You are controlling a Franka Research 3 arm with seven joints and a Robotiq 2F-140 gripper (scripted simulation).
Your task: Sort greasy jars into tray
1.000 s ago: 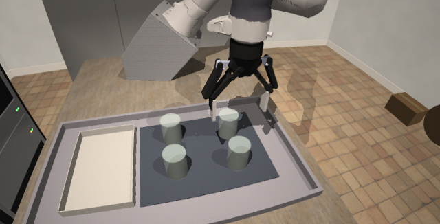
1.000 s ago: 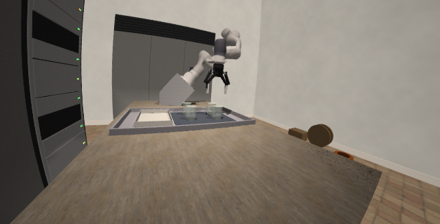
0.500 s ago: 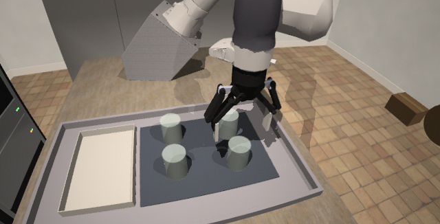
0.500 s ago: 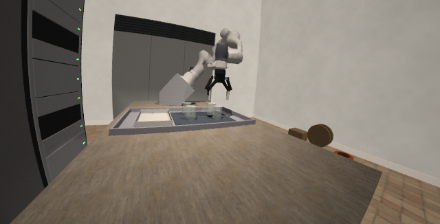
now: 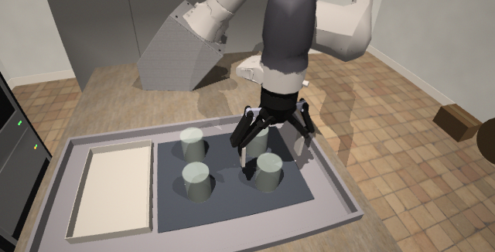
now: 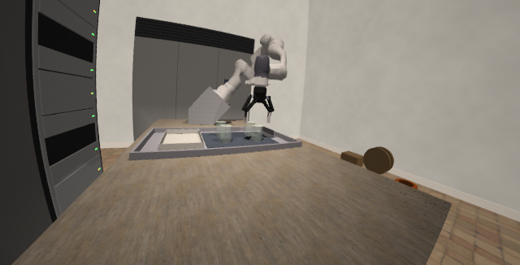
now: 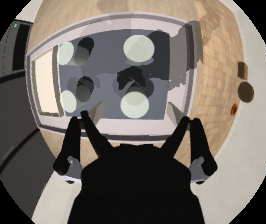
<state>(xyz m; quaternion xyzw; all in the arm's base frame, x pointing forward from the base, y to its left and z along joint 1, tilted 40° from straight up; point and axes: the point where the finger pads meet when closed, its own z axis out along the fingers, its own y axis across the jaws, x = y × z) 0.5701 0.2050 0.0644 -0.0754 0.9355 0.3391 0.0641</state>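
Four glass jars stand mouth down on the dark blue-grey drying mat [image 5: 232,209] [image 6: 219,143] [image 7: 104,70], two toward the tray and two toward the other side. They all look the same: straight cylinders, pale green and cloudy, with a flat round top that is lighter than the wall. The near jar on the tray side [image 5: 197,182] [image 6: 226,133] and the far one [image 5: 192,144] stand apart from each other; on the other side are the near jar [image 5: 268,172] [image 6: 257,133] and the far one [image 5: 258,143], which is partly hidden by the gripper [image 5: 272,155] [image 6: 257,118] [image 7: 136,114] in the top view. The cream tray [image 5: 109,235] [image 6: 182,147] [image 7: 60,82] lies beside the mat and holds no jar. The gripper is fully open (its fingers stand wide apart) and has hold of nothing.
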